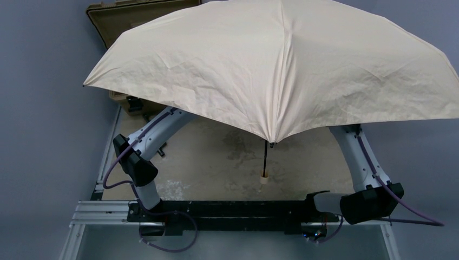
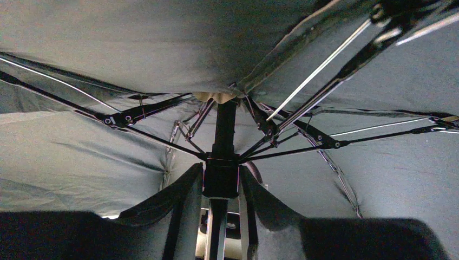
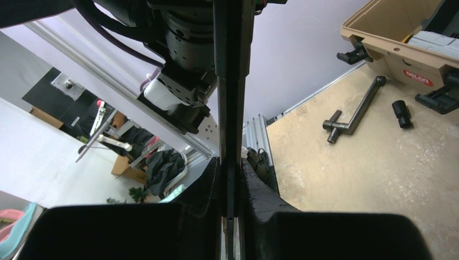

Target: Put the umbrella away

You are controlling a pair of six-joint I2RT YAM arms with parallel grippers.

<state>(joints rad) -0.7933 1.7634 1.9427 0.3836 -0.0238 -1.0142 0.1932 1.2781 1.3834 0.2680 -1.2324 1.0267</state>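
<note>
The umbrella (image 1: 281,70) is open, and its wide beige canopy covers most of the upper half of the top view. Its dark shaft (image 1: 265,157) hangs down to the pale handle (image 1: 264,179) just above the table. Both grippers are hidden under the canopy there. In the left wrist view my left gripper (image 2: 221,181) is shut on the black runner (image 2: 221,176) on the shaft, with dark ribs (image 2: 157,111) spreading above. In the right wrist view my right gripper (image 3: 231,179) is shut on the thin dark shaft (image 3: 231,81).
An open tan hard case (image 1: 124,21) stands at the back left; it also shows in the right wrist view (image 3: 395,32). A black T-shaped tool (image 3: 352,111) and a small black cylinder (image 3: 399,114) lie on the table near it. The left arm's wrist (image 3: 184,65) is close to the shaft.
</note>
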